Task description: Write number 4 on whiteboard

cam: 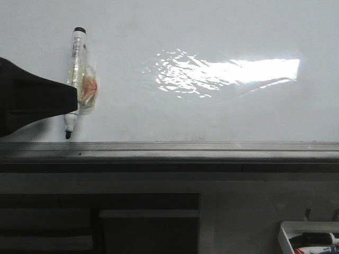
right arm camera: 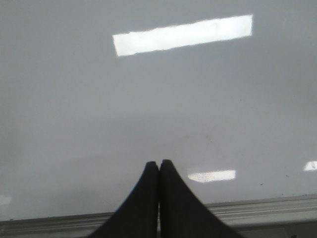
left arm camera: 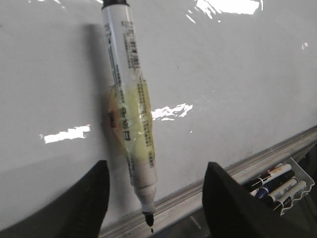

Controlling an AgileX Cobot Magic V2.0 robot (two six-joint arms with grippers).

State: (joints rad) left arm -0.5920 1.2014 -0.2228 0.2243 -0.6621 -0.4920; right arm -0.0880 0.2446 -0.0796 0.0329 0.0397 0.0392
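Note:
The whiteboard (cam: 212,32) fills the upper part of the front view, with a bright glare patch right of centre. The number 4 is out of view. A white marker (cam: 76,74) with a black cap end and yellowish tape around its middle stands against the board at the left, its black tip (left arm camera: 148,218) pointing down at the grey ledge (cam: 212,148). My left gripper (left arm camera: 156,168) is open, its two fingers wide apart on either side of the marker's lower barrel without touching it. My right gripper (right arm camera: 159,163) is shut on nothing, facing bare whiteboard (right arm camera: 74,99) just above the ledge.
A white tray (cam: 312,238) with several spare markers (left arm camera: 277,181) sits below the ledge at the lower right. Dark shelving lies under the board at the lower left.

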